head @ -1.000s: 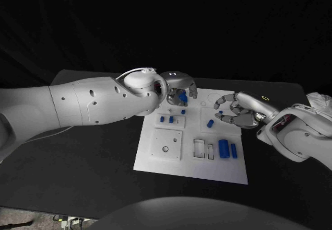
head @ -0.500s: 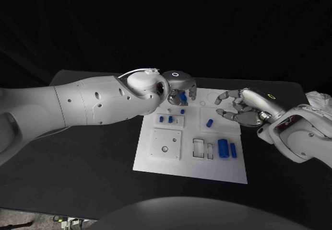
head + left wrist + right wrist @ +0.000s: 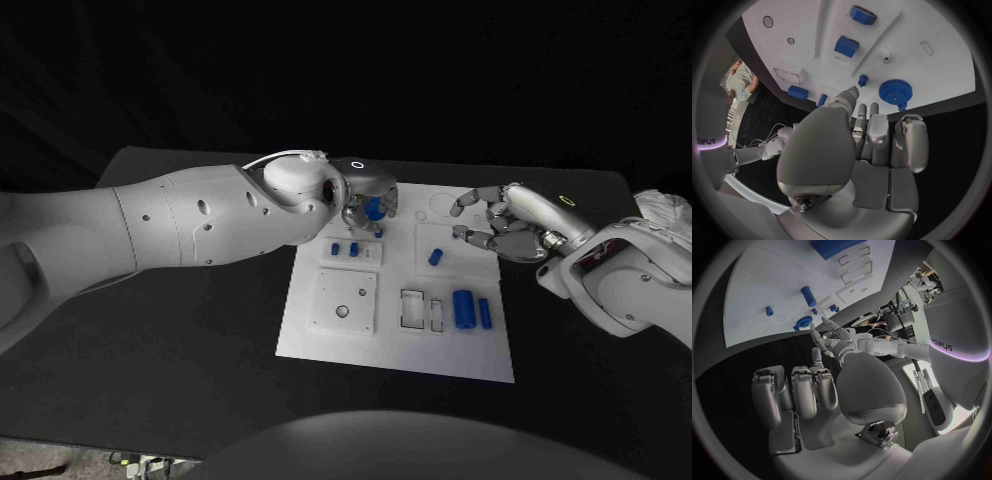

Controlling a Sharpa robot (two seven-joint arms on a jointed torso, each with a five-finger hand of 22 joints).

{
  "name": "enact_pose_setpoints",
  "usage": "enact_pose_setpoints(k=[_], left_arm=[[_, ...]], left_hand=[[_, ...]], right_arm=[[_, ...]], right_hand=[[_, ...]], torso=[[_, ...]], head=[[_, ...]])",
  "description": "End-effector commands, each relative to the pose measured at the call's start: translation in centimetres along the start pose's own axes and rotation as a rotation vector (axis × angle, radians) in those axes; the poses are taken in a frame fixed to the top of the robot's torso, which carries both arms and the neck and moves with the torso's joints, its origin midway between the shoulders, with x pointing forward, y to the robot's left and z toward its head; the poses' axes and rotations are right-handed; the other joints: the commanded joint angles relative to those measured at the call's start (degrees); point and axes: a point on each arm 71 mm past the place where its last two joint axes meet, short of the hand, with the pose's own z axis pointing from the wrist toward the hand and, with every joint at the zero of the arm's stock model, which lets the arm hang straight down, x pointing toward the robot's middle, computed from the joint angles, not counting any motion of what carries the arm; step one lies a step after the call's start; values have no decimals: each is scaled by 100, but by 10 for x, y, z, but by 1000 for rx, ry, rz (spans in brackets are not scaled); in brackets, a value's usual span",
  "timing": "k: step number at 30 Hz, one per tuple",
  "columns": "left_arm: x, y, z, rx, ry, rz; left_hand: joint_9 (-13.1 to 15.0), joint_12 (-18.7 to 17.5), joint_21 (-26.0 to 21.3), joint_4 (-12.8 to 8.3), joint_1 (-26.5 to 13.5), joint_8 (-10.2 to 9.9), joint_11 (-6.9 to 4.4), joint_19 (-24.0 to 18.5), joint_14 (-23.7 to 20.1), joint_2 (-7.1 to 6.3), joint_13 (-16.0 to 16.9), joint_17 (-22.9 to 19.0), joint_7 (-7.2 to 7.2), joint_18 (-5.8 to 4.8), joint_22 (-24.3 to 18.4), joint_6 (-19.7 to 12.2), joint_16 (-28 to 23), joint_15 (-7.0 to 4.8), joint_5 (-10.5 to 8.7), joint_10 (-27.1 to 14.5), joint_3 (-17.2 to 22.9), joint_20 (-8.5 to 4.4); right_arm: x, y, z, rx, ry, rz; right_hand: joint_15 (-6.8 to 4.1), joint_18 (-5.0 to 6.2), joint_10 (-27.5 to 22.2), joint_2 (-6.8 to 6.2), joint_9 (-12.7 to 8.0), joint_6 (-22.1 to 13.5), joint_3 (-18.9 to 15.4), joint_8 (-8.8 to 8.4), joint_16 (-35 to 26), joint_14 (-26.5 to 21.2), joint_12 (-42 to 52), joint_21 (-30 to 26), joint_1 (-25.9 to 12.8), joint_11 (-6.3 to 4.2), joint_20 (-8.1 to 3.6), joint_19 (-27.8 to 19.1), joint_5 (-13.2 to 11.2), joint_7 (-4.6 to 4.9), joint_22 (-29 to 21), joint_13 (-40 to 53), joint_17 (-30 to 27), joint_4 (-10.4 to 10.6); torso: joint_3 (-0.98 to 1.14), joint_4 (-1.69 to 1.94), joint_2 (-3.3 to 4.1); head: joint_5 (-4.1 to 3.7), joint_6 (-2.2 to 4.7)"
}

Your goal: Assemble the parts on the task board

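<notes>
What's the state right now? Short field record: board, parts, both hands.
board: white task board mid-table, flat
gear: blue gear on the board's far end, beside the left hand
left hand: left hand over the gear; whether its fingers touch it cannot be told
right hand: right hand at the board's right edge, fingers curled, nothing in it
large part: blue cylinder lying on the near right of the board
small parts: small blue pegs standing mid-board

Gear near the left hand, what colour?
Blue. The gear shows best in the left wrist view, toothed rim clear against the white task board.
</notes>
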Motion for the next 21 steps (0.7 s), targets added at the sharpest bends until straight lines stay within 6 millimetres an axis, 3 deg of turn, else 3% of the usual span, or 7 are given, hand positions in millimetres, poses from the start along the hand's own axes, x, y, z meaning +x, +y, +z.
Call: enact_pose_setpoints(k=[1, 12, 17, 21], left_arm=[[2, 0, 1, -4, 14, 15], [10, 2, 2, -5, 21, 11], [12, 2, 3, -1, 24, 9], [13, 2, 4, 2, 24, 8]], left_hand=[[-11, 44, -41, -18, -41, -20, 30, 178, -47, 27, 25, -25, -18, -69, 1165, -16, -6, 9, 28, 33, -36, 41], [-47, 332, -72, -82, -11, -17, 3, 163, -94, 76, 217, -101, -7, -62, 1162, -42, 2, 6, 89, 115, -42, 45], [-72, 437, -85, -164, 96, -7, -11, 157, -123, 108, 299, -147, 19, -60, 1163, -42, 13, -8, 386, 77, 75, 36], [-79, 465, -92, -191, 136, 0, -19, 154, -135, 123, 317, -167, 35, -58, 1162, -32, 15, -13, 446, 80, 140, 31]], right_arm=[[2, 0, 0, -7, 9, 6], [4, -1, 0, 0, 17, 9], [4, -2, 0, 5, 21, 8], [4, -3, 0, 10, 24, 8]], right_hand=[[-38, -69, 591, 44, -9, 50, 1, 16, 20, 618, 1, -4, 12, -31, -54, 575, 48, 0, 1493, 1506, 1505, 43], [-38, -63, 591, 41, -21, 63, 19, 18, 20, 618, 1, -21, 45, -32, -54, 560, 209, 0, 1485, 1506, 1505, 42], [-38, -60, 591, 40, -23, 66, 21, 18, 20, 618, 1, -30, 49, -32, -54, 551, 233, 1, 1482, 1506, 1505, 42], [-37, -58, 591, 40, -24, 67, 22, 18, 20, 618, 1, -35, 50, -32, -54, 546, 240, 1, 1479, 1506, 1505, 42]], torso=[[0, 5, 7], [2, -3, 7], [0, -1, 0], [6, -2, 4]], head=[[16, 0], [11, 0], [3, 0], [6, 0]])
